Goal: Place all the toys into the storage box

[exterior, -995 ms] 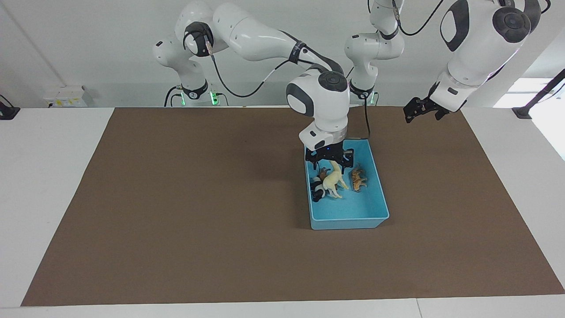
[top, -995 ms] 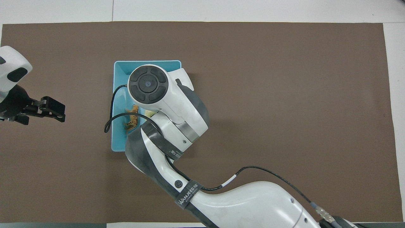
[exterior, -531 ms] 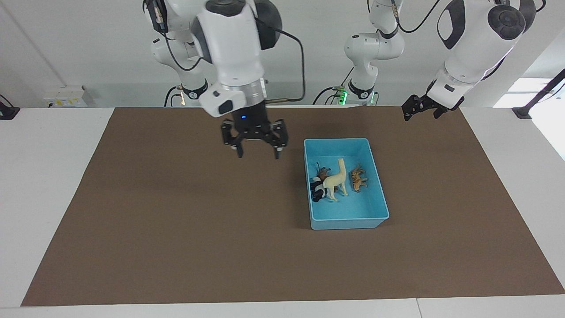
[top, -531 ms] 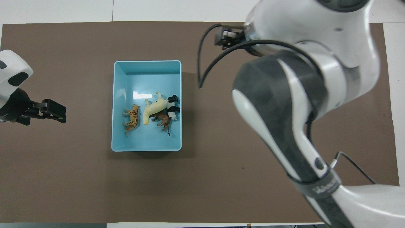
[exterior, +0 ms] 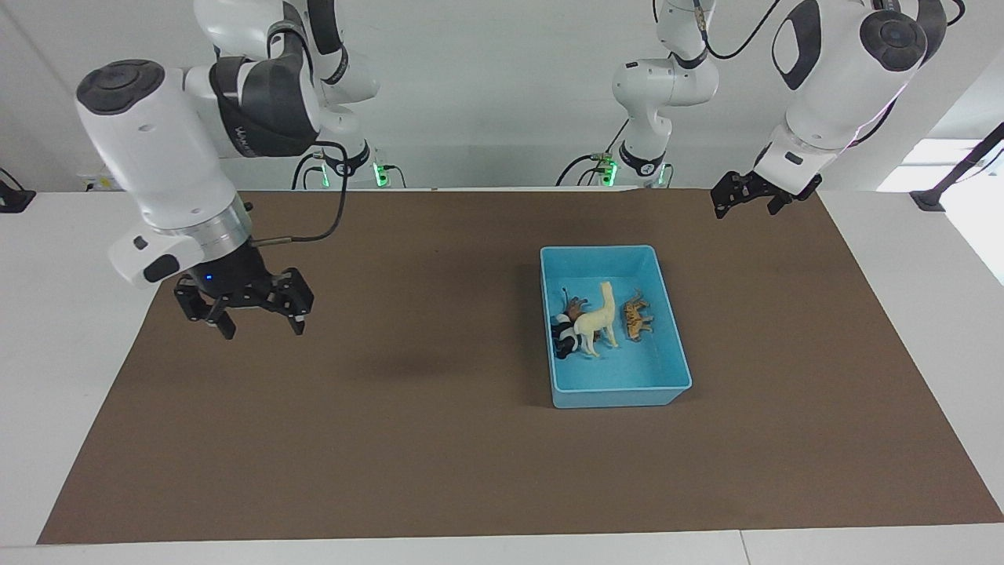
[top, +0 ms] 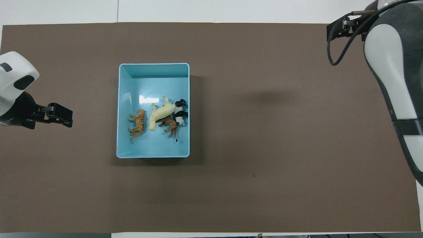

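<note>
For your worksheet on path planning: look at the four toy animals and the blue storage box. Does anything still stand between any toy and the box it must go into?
Nothing visible does. The tiger, cream long-necked animal, panda and lion already lie inside the storage box.

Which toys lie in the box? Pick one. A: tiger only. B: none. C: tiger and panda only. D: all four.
D: the tiger, cream animal, panda and lion all lie inside the box, and none is on the mat.
</note>
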Robot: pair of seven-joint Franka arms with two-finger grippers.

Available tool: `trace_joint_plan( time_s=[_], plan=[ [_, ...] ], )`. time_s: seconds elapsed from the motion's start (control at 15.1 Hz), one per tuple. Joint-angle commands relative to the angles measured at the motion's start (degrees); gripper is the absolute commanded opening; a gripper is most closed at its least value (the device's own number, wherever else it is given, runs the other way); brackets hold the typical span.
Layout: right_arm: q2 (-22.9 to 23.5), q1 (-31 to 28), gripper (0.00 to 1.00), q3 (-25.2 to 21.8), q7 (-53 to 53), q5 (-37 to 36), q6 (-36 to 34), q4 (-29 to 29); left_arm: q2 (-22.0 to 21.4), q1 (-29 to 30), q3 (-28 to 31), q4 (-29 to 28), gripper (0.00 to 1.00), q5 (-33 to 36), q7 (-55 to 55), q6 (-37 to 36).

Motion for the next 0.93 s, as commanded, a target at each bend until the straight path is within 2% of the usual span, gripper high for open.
trace_joint_plan(
  time_s=[0.0,0.27,0.4,0.53,0.66,0.73,0.86],
  plan=[
    [-8.72,-0.39,1.00,0.28,-0.19,0.07,-4.12,-8.89,-0.99,0.50,0.30,-0.27,1.00,-1.10,1.21,1.88],
    [-16.03,-3.81,1.00,1.07,-0.63,-0.88,-11.68,-12.59,-0.28,0.41,-0.13,2.99,1.00,-1.19,1.56,3.46],
    [-21.20,-3.82,1.00,1.07,-0.63,-1.42,-13.28,-17.75,-0.02,0.41,-0.13,2.38,1.00,-1.19,2.17,5.74],
    [-24.74,-3.47,1.00,1.16,-0.72,-4.74,-10.75,-23.56,-0.11,0.41,0.04,2.38,1.00,-1.19,2.53,4.97],
    [-26.49,-3.47,1.00,1.16,-0.63,-5.46,-3.48,-28.75,-0.37,0.41,0.30,2.03,1.00,-1.19,2.62,5.22],
    [-26.76,-3.90,1.00,1.16,-0.81,-5.72,-1.09,-29.82,-0.37,0.41,0.30,2.02,1.00,-1.19,2.44,5.40],
    [-26.24,-4.87,1.00,1.16,-0.55,-5.81,-0.54,-29.65,-0.37,0.24,0.30,2.02,1.00,-1.19,2.35,5.66]
  ],
)
